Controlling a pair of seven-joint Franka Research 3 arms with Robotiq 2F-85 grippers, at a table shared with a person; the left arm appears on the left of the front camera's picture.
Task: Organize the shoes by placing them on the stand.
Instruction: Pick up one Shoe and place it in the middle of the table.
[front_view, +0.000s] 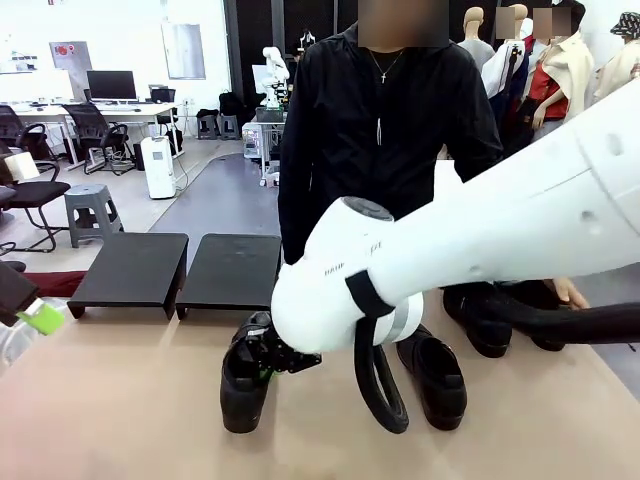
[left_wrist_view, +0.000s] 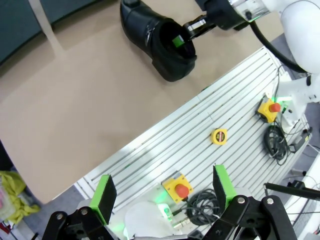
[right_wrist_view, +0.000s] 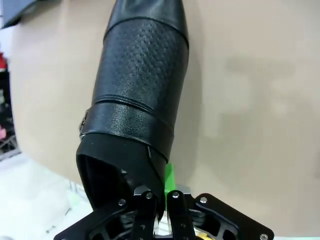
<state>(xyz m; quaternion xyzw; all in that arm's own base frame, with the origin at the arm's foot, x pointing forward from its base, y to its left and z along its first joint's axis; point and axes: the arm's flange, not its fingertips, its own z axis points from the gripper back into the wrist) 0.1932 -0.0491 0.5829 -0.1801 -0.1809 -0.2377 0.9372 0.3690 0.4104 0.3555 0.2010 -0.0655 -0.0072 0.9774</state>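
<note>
Right hand clamps a shoe by its collar (left wrist view: pad inside).

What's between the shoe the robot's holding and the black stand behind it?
Nothing but bare tabletop, as the front view shows, between the shoe and the stand.

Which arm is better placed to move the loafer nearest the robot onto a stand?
Right. The right gripper is shut on the collar of the loafer, and the nearer black stand sits just beyond it. The left gripper hangs open and empty, well away from the loafer.
</note>
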